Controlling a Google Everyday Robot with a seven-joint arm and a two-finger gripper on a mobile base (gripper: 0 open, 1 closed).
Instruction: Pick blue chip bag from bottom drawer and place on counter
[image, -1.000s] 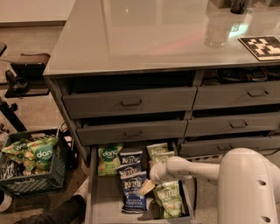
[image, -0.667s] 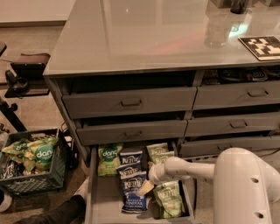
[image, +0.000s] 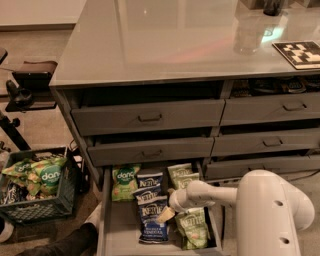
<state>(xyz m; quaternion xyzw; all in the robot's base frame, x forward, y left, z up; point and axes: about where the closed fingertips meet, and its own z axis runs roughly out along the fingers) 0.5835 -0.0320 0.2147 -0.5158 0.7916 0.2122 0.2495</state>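
The bottom drawer (image: 106, 220) is pulled open at the lower middle. In it lie dark-blue Kettle chip bags in a column: one at the back (image: 150, 180), one in the middle (image: 146, 193), and the front one (image: 152, 221) with white "vinegar" lettering. My gripper (image: 166, 214) reaches in from the white arm (image: 210, 192) on the right and sits at the right edge of the front blue chip bag, touching it. The glossy grey counter (image: 165, 40) spans the top of the cabinet.
A green "dang" bag (image: 125, 182) lies at the drawer's back left; pale green Kettle bags (image: 192, 227) lie on its right. Handled drawer fronts (image: 150, 117) jut out above. A crate of snack bags (image: 35, 185) stands at left. A clear cup (image: 248, 31) and a marker board (image: 300, 52) sit on the counter.
The arm has shifted slightly to the left, lowering the gripper; the gripper stays at the front blue bag's right edge. The bags have not moved.
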